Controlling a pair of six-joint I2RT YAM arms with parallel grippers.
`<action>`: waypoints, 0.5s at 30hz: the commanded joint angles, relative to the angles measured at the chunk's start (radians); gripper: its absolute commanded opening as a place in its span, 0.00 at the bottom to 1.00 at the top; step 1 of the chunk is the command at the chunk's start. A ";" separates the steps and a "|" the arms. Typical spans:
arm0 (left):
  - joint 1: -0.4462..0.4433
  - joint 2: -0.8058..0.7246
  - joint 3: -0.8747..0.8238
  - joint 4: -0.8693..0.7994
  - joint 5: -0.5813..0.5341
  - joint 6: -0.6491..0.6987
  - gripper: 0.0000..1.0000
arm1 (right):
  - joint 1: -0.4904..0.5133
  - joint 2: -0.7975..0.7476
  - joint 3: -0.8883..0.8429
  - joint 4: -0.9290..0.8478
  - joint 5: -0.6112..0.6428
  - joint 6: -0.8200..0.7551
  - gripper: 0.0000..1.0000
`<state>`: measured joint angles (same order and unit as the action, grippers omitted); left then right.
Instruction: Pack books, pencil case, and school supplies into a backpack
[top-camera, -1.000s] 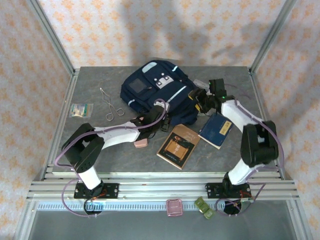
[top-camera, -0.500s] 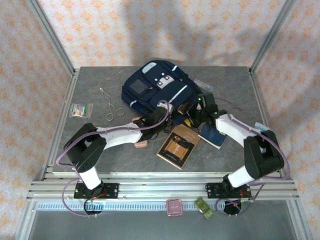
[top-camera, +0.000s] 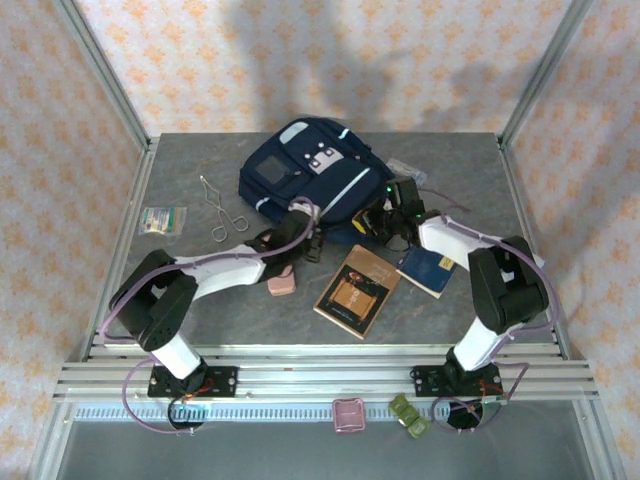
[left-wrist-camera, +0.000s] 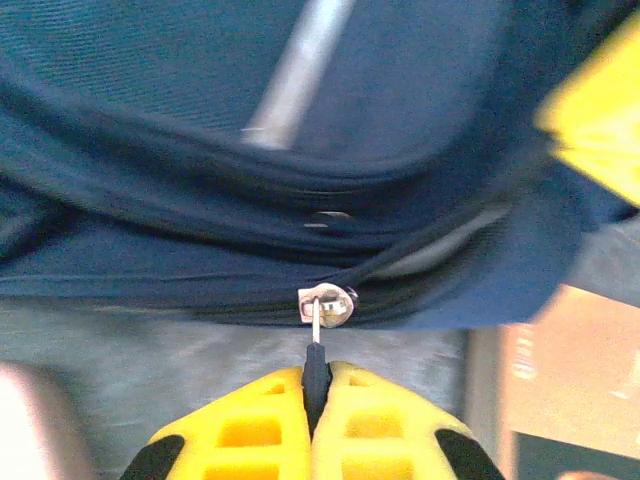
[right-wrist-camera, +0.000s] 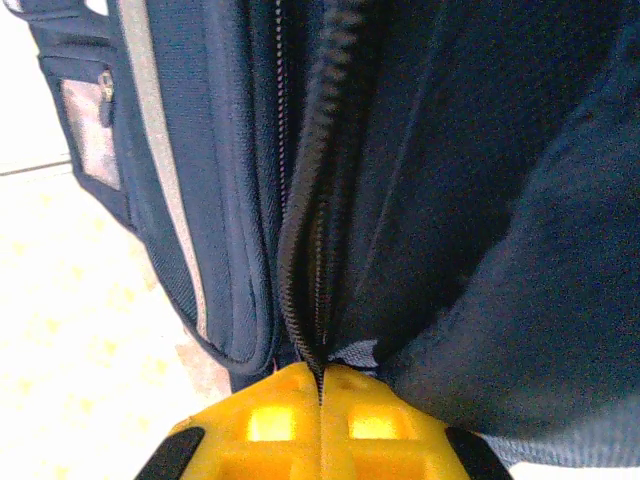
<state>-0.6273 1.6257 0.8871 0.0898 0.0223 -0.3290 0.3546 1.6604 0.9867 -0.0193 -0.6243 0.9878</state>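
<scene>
Your left gripper (left-wrist-camera: 316, 388) has its yellow fingers pressed together on the thin black zipper pull tab (left-wrist-camera: 316, 362), which hangs from a small silver slider (left-wrist-camera: 327, 305) on the large navy blue backpack with light grey stripes (top-camera: 300, 172). In the top view, that left gripper (top-camera: 312, 240) sits at the backpack's near edge.

Your right gripper (right-wrist-camera: 322, 388) is also clamped shut. It is pinching the black toothed zipper track (right-wrist-camera: 312, 230) where it runs down between the fingers, with navy fabric (right-wrist-camera: 470, 160) folding away on both sides. From above, the right gripper (top-camera: 378, 222) is at the backpack's near right corner, close to the left one.

The backpack lies flat at the middle of the desk (top-camera: 200, 300), toward the far edge. The large thin book with a brown cover and orange centre picture (top-camera: 357, 291) lies toward the near edge of the desk. The smaller dark blue book (top-camera: 430, 268) is just beside it on the right, partly under your right arm. The small pink oblong pencil case (top-camera: 281, 284) rests on the desk against your left arm, left of the brown book. A slim clear plastic packet (top-camera: 405, 168) lies by the backpack's far right side. Toward the left edge you have a pair of metal scissors-like tongs and a flat greenish-white packet (top-camera: 162, 220).
</scene>
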 joint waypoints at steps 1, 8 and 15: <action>0.127 -0.043 -0.017 -0.030 -0.050 0.014 0.00 | -0.027 -0.051 -0.032 0.053 0.078 0.022 0.00; 0.250 0.020 0.059 -0.093 -0.096 -0.004 0.00 | -0.002 -0.013 0.004 0.091 0.053 0.028 0.00; 0.272 0.056 0.117 -0.134 -0.174 -0.025 0.00 | 0.035 0.101 0.159 0.115 0.018 0.019 0.00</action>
<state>-0.3882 1.6703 0.9554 -0.0120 -0.0319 -0.3321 0.3779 1.7245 1.0565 0.0528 -0.6277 1.0138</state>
